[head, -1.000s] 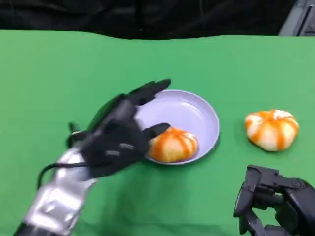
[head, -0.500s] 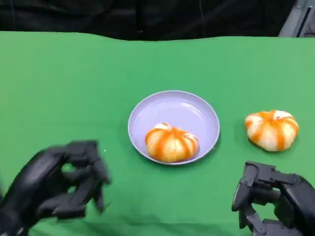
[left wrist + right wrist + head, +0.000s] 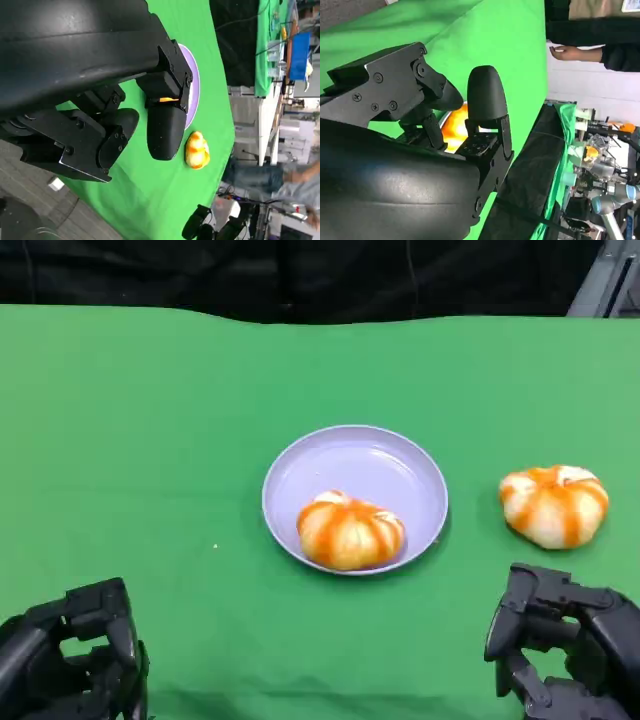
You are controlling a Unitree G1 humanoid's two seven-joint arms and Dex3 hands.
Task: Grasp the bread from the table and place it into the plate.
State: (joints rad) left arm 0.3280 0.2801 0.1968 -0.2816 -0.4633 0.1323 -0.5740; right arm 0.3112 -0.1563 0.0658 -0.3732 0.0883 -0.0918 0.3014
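Plate (image 3: pixel 355 465), mid-bench: one bread (image 3: pixel 350 531) inside, at its near rim. Second bread (image 3: pixel 554 504) on bare bench (image 3: pixel 150 420) toward right edge. Left hand (image 3: pixel 75 660) and right hand (image 3: pixel 560 645) at near edge, fingers curled, holding nothing.

Bench (image 3: pixel 150 440): covered in uniform bright green, no pattern. Plate (image 3: pixel 390 465): plain pale lavender, unmarked. Bread in the plate (image 3: pixel 350 530): pale cream crust crossed by orange-brown stripes that run from the top centre down the sides. Second bread (image 3: pixel 553 503): same cream ground, same orange striping. Left hand (image 3: pixel 75 660): matt black throughout. Right hand (image 3: pixel 560 655): matt black throughout. Backdrop behind the bench (image 3: pixel 300 275): black. Person's sleeve (image 3: pixel 620 56) in the right wrist view: dark, near black.
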